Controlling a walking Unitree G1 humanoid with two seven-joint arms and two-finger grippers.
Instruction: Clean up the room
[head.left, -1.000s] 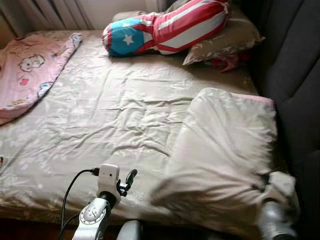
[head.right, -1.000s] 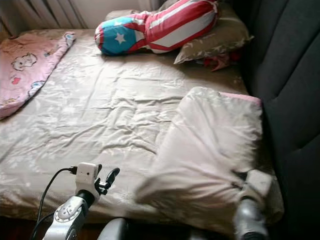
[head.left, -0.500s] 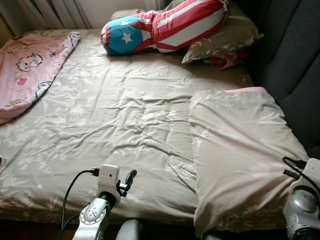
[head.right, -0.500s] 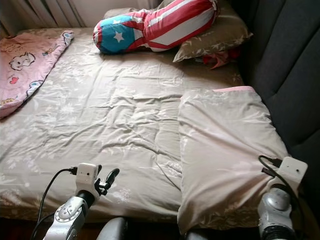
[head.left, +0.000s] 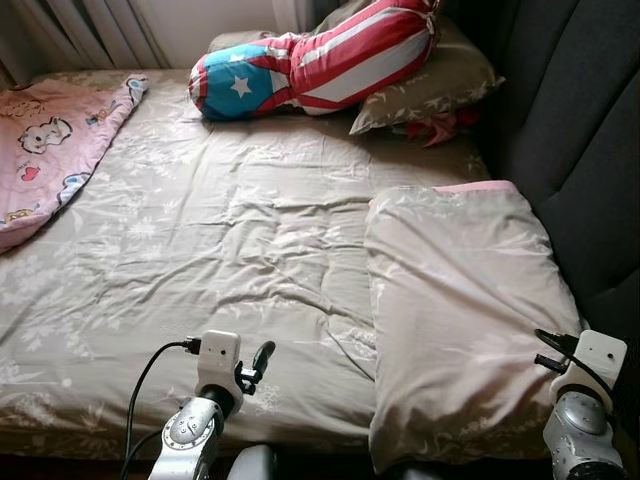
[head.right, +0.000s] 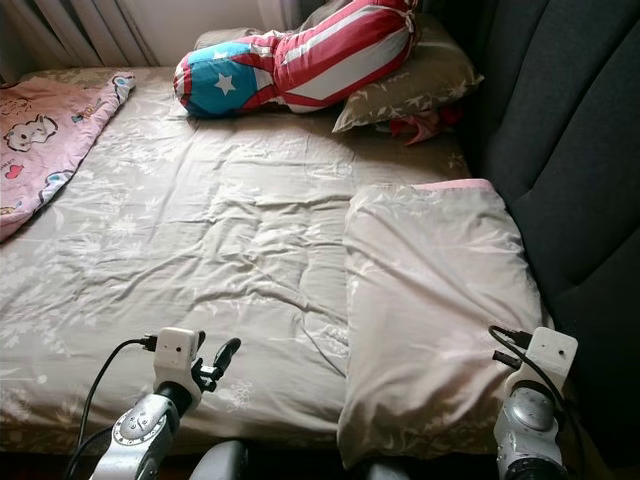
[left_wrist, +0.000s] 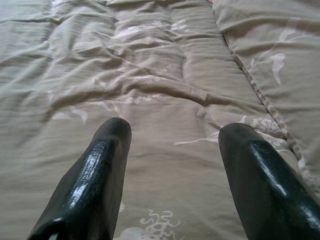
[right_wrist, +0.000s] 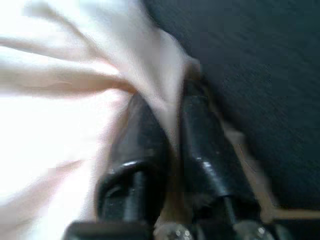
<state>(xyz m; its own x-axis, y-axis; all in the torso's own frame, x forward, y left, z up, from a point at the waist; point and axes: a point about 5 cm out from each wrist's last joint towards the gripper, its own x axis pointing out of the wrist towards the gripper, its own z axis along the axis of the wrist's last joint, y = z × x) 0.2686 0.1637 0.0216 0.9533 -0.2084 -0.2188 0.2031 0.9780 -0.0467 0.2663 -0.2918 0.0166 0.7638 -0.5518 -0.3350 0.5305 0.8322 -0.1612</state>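
Rumpled beige bedding with a pale leaf print covers the bed (head.left: 220, 250), which runs up to a dark padded headboard (head.left: 570, 130) along the robot's right. At the far end a star-and-stripe bolster (head.left: 310, 60) leans on a beige pillow (head.left: 430, 85), with a scrap of red cloth (head.left: 440, 125) tucked beside it, and a pink cartoon blanket (head.left: 50, 150) lies spread over the far left corner.

What matters for tidying is the loose pillow (head.left: 460, 320) on the right side of the bed. It lies flat, its long axis running from the near edge toward the head of the bed, its far end showing a pink trim, its near end hanging a little over the mattress edge. The right gripper (right_wrist: 170, 135) is at that pillow's near right corner, hard against the headboard; in its wrist view the jaws are pressed nearly together with a fold of the pale pillowcase pinched between them. The left gripper (left_wrist: 172, 145) hovers low over bare sheet near the foot edge, jaws spread wide and empty, with the pillow's seamed long edge just off to its right.

So the right arm is plainly the one on the pillow, and I would judge any straightening or carrying toward the head has to go along that long axis, away from the robot.
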